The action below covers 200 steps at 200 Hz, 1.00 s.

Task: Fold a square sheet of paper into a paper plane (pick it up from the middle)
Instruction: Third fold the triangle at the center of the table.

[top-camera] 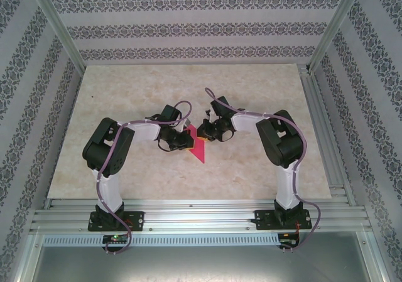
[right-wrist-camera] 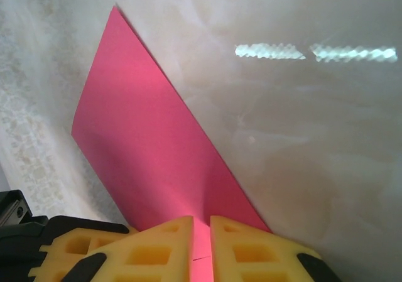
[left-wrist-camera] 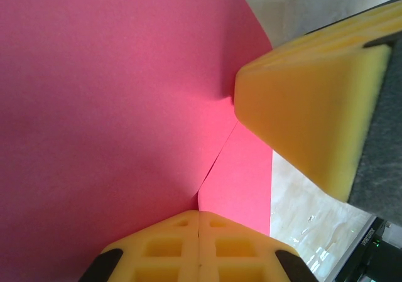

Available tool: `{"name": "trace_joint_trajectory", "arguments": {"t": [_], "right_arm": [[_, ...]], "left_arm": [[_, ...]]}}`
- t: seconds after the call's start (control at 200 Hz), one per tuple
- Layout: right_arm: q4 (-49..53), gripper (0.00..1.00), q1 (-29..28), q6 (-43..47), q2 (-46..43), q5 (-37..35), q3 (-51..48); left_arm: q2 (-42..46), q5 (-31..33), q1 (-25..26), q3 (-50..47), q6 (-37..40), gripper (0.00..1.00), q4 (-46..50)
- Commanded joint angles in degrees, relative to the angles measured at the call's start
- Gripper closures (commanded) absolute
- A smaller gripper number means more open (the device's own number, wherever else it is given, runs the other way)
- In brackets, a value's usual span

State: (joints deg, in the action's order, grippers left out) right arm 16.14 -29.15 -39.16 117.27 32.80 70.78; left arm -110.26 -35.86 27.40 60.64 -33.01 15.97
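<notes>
Yellow foam pads (left-wrist-camera: 157, 254) of the left tool (left-wrist-camera: 198, 222) sit at the bottom edge of the left wrist view. They are pressed flat together with no gap, and a folded edge of the magenta-red sheet of paper (left-wrist-camera: 113, 106) runs straight down into their seam, so this tool is clamped on the sheet. The sheet covers the left and centre of that view, with a crease slanting from its middle down to the seam. At the upper right, a yellow pad (left-wrist-camera: 301, 106) of the right tool touches the sheet with its corner where the crease begins, and pale marbled table (left-wrist-camera: 301, 222) shows at the lower right. From the right wrist, the right tool (right-wrist-camera: 201, 228) has its 2 pads at the bottom of the frame with a narrow slot between them. Pink paper shows in the slot, but whether the pads pinch it I cannot tell. The sheet of paper (right-wrist-camera: 151, 144) stretches from there toward the upper left as a long slanted shape with a sharp corner at the top, the table (right-wrist-camera: 301, 137) behind it. Seen from above, both arms bend inward, and the left tool (top-camera: 186, 139) and the right tool (top-camera: 205, 132) meet near the centre of the table (top-camera: 264, 100). The sheet of paper (top-camera: 200, 149) lies between them, its point aimed toward the bottom of the frame.
</notes>
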Motion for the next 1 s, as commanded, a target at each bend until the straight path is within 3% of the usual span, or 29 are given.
{"name": "trace_joint_trajectory", "arguments": {"t": [0.0, 0.26, 0.56, 0.789, 0.994], "right_arm": [[3.3, 0.84, -0.1, 2.3, -4.3, -1.7, 1.6], [2.2, 0.83, 0.0, 1.4, -10.3, -2.0, -2.5], [1.1, 0.83, -0.3, 0.8, -2.8, -1.2, -1.5], [6.8, 0.84, -0.7, 3.7, 1.2, -4.9, 1.6], [6.5, 0.84, -1.0, 3.5, -5.6, -4.4, -0.3]], "left_arm": [[0.3, 2.9, -0.3, -0.8, 1.4, 0.99, 2.8], [-0.2, 3.1, -0.3, -0.8, 0.7, 0.99, 2.0], [-0.3, 3.0, -0.3, -0.7, 0.6, 0.99, 2.2], [-0.5, 3.0, -0.3, -0.8, 0.9, 0.99, 2.7], [-0.3, 3.2, -0.3, -0.7, 0.7, 0.99, 2.8]]}}
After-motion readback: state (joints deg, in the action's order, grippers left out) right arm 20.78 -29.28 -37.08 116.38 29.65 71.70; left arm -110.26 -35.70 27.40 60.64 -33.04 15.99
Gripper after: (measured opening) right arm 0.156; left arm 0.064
